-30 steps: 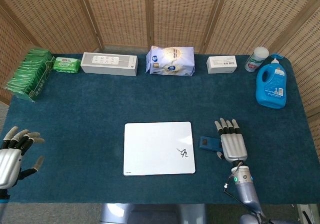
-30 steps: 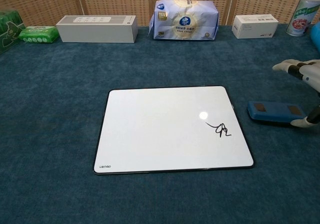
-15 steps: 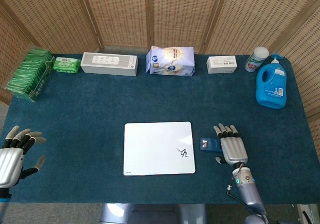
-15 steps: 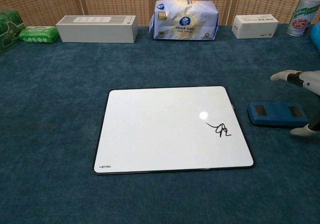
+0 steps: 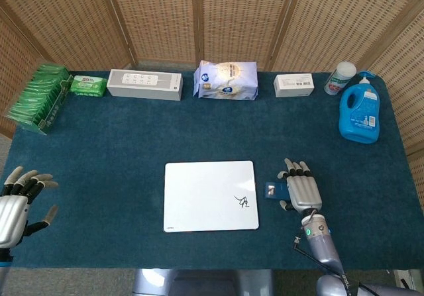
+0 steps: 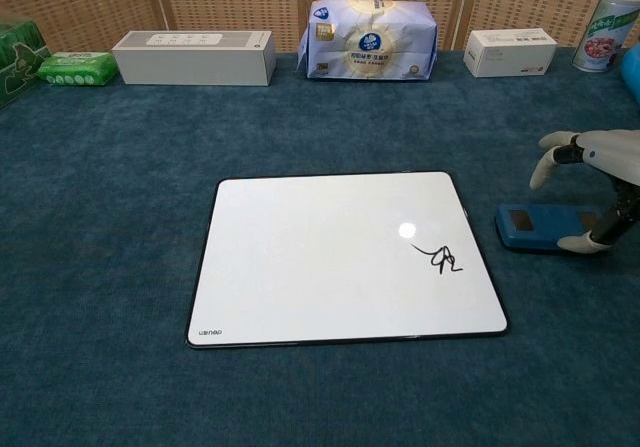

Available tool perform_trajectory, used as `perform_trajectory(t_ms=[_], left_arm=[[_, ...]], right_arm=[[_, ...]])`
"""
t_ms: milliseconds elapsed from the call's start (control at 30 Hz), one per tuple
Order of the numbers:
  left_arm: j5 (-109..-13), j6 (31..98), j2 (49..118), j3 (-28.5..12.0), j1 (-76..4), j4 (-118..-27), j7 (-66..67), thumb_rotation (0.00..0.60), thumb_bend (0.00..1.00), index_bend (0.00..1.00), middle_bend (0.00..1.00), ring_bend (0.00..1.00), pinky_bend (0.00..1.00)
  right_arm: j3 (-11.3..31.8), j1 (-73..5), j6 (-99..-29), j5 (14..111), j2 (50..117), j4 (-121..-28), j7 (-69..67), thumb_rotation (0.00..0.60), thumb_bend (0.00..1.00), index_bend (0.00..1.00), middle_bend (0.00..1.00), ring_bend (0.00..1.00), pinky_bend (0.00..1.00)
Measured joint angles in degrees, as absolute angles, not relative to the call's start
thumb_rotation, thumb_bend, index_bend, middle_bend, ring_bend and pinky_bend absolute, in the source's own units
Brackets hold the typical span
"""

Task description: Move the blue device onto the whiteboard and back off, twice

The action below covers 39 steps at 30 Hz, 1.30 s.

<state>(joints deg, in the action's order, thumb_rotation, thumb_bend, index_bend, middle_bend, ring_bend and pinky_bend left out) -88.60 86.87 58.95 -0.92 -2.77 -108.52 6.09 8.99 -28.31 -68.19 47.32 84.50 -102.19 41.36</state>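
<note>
The flat blue rectangular device, beside the white rectangular whiteboard, was straddled by the right hand, fingers spread, contact unclear.

Both hands have the same look: silver-grey metallic shells over the back, black segments along the fingers, and pale off-white fingertip caps. The right hand sits on a slim silver wrist with a small green light glowing on it, and a thin dark cable runs alongside the forearm. From the chest camera its shell looks glossy white-grey with black at the knuckles. The left hand matches, chunky silver palm and all.
</note>
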Motion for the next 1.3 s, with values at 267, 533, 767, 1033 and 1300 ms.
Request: perform_trajectory(t_ms=[267,533,767,1033,1300], left_arm=[[-88.35,86.61,59.17,-0.94,-2.89,-108.0,5.62,0.6,0.42,0.34,0.29,0.18,0.06],[-88.29,86.31,59.35,-0.99,-3.14,-107.68,5.34,0.6,0.42,0.34,0.29,0.18,0.06],[-88.26,86.34,59.47,-0.95,-3.15,-107.62,5.34,0.6,0.42,0.34,0.29,0.17,0.06],[-88.29,86.44,59.48,-0.88,-3.08,-107.45,5.25,0.6,0.42,0.34,0.29,0.17,0.06],[-88.29,86.55,59.54,-0.89,-3.06,-107.23,5.07,0.6,0.42,0.33,0.29,0.17,0.06]], right_arm=[[8.5,-29.67,-68.85,44.84,85.08,-102.04,42.79,0.6,0.23,0.27,0.0,0.0,0.0],[7.68,-29.91,-69.6,44.16,85.36,-101.24,42.38,0.6,0.23,0.26,0.0,0.0,0.0],[7.4,-30.29,-69.58,43.48,85.24,-100.75,42.12,0.6,0.24,0.27,0.0,0.0,0.0],[7.07,-30.79,-69.26,42.29,85.38,-100.07,42.0,0.6,0.24,0.31,0.0,0.0,0.0],[7.32,-31.18,-69.57,41.87,85.52,-99.96,41.57,0.6,0.24,0.39,0.0,0.0,0.0]])
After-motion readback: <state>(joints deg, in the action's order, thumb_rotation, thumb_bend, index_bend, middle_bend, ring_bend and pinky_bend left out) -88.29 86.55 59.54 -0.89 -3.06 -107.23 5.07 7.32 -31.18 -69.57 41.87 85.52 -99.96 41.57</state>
